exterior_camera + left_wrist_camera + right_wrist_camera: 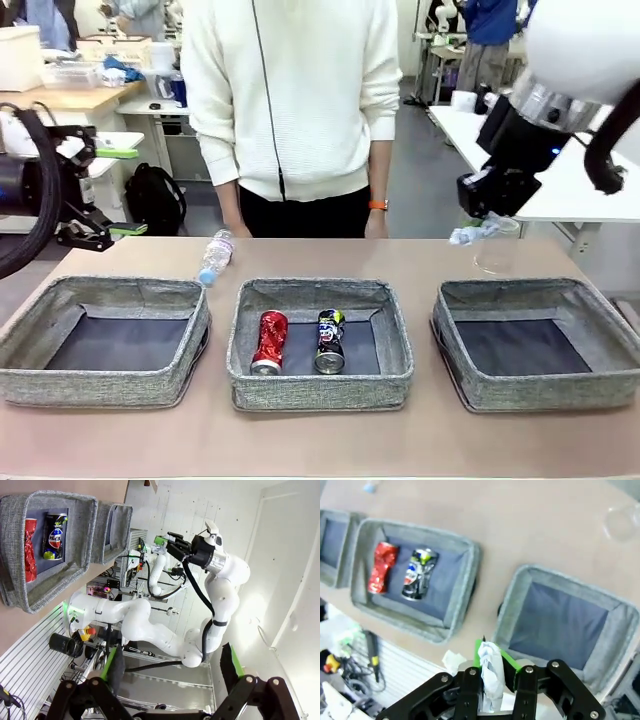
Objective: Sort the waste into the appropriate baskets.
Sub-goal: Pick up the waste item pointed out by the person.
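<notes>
My right gripper [482,218] hangs high over the table's far right, shut on a small white paper wad [468,235]. In the right wrist view the wad [489,670] sits between the green pads [510,662], above the gap between the middle basket [454,615] and the right basket [612,605]. The middle basket [320,388] holds a red can [270,341] and a dark multicoloured can [330,340], both lying down. A clear bottle [215,256] lies behind the left basket [100,388]. A clear cup [497,248] stands behind the right basket [540,392]. My left gripper [124,191] is open off the table's left edge.
A person in a white sweater [290,100] stands at the far edge with hands down. The left and right baskets have bare dark bottoms. Other tables and clutter lie beyond. In the left wrist view, my left gripper [170,672] points sideways past the middle basket [75,555].
</notes>
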Available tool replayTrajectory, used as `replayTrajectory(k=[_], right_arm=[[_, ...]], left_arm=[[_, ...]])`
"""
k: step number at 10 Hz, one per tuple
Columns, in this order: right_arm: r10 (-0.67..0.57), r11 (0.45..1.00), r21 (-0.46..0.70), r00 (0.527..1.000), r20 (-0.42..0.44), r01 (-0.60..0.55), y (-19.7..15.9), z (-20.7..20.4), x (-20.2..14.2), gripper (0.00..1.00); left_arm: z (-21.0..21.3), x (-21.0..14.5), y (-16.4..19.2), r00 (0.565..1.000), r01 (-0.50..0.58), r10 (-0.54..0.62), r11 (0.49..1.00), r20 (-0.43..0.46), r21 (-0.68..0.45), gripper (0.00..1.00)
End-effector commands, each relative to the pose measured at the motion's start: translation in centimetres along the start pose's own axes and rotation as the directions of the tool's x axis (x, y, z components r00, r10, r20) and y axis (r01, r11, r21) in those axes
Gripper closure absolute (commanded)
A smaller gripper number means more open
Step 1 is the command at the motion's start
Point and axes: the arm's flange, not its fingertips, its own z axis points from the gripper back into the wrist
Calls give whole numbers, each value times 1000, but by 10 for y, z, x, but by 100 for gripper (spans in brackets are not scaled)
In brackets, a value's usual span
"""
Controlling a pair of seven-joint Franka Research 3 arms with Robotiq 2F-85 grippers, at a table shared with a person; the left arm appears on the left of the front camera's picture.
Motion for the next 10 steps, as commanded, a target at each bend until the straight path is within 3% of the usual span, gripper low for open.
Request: replayTrajectory(k=[1, 2, 3, 4, 5, 7, 9, 10], right_arm=[[18, 1000, -6, 1000, 12, -18, 10, 5, -4, 93], [-79, 960, 265, 996, -40, 87, 0, -30, 23, 93], [-23, 997, 75, 999, -37, 25, 47, 10, 59, 93], [-13, 1000, 8, 999, -40, 14, 92, 50, 83, 93], [-100, 994, -50, 992, -73, 97, 141, 77, 104, 93], [-154, 986, -76, 982, -107, 146, 225, 103, 121, 93], [-232, 972, -66, 961, -152, 224, 275, 116, 125, 93], [-284, 956, -112, 952, -112, 272, 292, 119, 120, 93]], left_arm=[[-1, -1, -3, 1000, 2, -2, 1000, 0, -22, 0], [-1, -1, -3, 1000, 2, -2, 1000, 0, -22, 0], [-1, -1, -3, 1000, 2, -2, 1000, 0, -22, 0], [-1, -1, -3, 1000, 2, -2, 1000, 0, -22, 0], [-1, -1, -3, 1000, 2, -2, 1000, 0, -22, 0], [-1, -1, -3, 1000, 2, -2, 1000, 0, -22, 0], [-1, -1, -3, 1000, 2, -2, 1000, 0, -22, 0], [-1, -1, -3, 1000, 2, -2, 1000, 0, -22, 0]])
